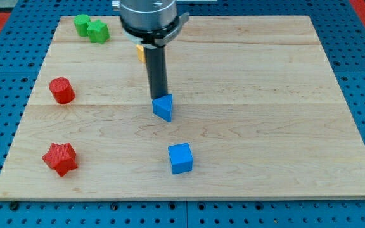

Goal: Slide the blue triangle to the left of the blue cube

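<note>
At mid-board, my tip, a bare rod with nothing to clench, touches the blue triangle; pushing straight down-view risks ramming the blue cube.

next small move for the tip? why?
Probably a short push toward the view's bottom left. My tip sits at the blue triangle's upper edge, seemingly touching it. The blue cube lies below and slightly right of the triangle, so the triangle must travel down and leftward to land left of the cube without bumping it.
</note>
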